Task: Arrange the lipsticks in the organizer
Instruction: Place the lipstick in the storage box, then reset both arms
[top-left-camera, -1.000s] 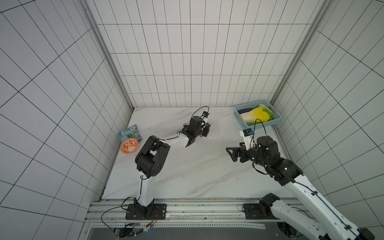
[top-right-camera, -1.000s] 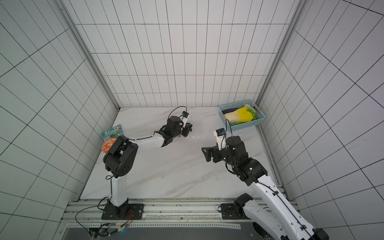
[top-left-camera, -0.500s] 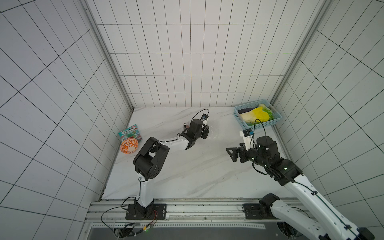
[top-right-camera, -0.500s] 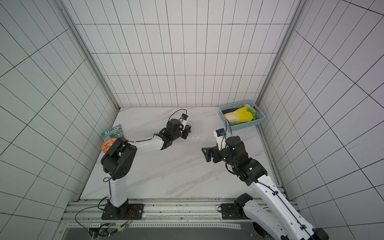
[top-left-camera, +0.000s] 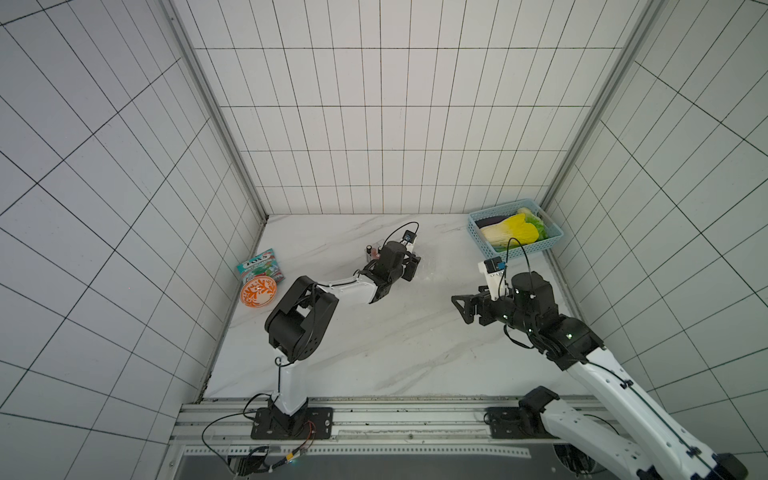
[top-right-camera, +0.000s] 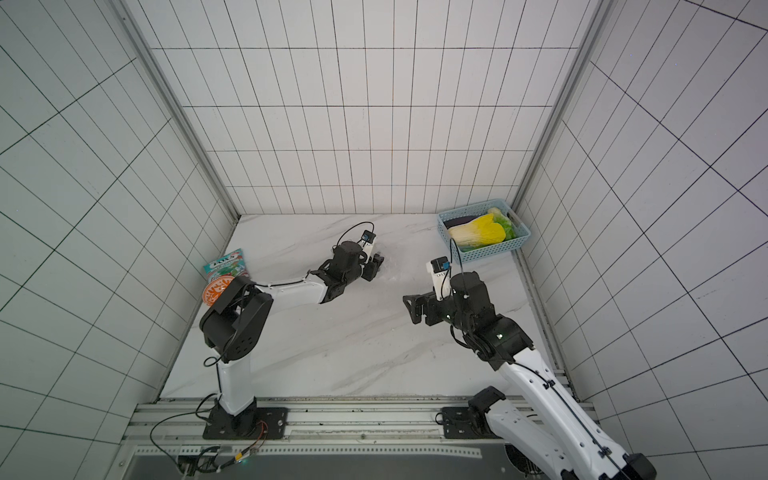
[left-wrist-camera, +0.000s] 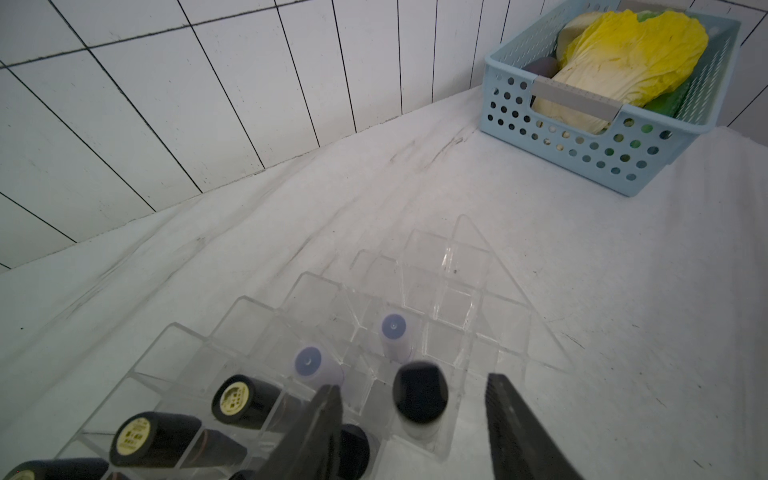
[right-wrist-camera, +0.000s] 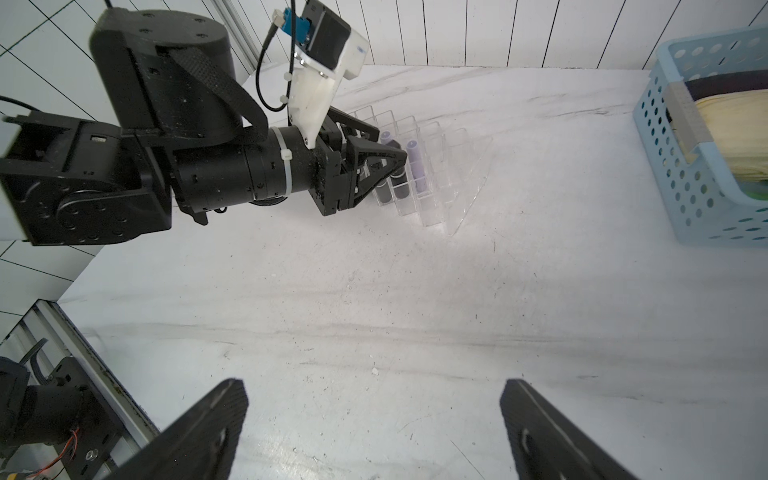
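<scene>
- Overhead, in both top views, a white marble bench (top-left-camera: 374, 353) sits between tiled walls, with two robot arms reaching over it from its near edge.
- A clear plastic organizer (left-wrist-camera: 457, 266), stepped and divided into rows of square slots, stands toward the far edge of the bench, roughly midway between the left and right edges. It is hard to pick out against the marble.
- Several lipsticks (left-wrist-camera: 311, 365) stand in its slots. Two lavender lipsticks (left-wrist-camera: 392, 332) are in neighbouring slots, and black lipsticks (left-wrist-camera: 235, 399) with pale labelled ends fill further slots along the rows.
- One black-capped lipstick (left-wrist-camera: 419, 397) stands upright in a slot by the organizer's outer wall.
- The left hand (left-wrist-camera: 411, 386) hangs just over the organizer. Its fingers (left-wrist-camera: 324, 415) are parted on either side of that lipstick, with a gap on each side, and it grips nothing.
- The right hand (right-wrist-camera: 374, 386) is spread wide and empty, above bare marble nearer the right edge and well apart from the organizer.
- A light-blue perforated basket (top-left-camera: 523, 249) in the far right corner holds a yellow-leaved napa cabbage (top-left-camera: 515, 228).
- An orange patterned bowl (top-left-camera: 258, 291) and a candy packet (top-left-camera: 259, 266) lie by the left edge.
</scene>
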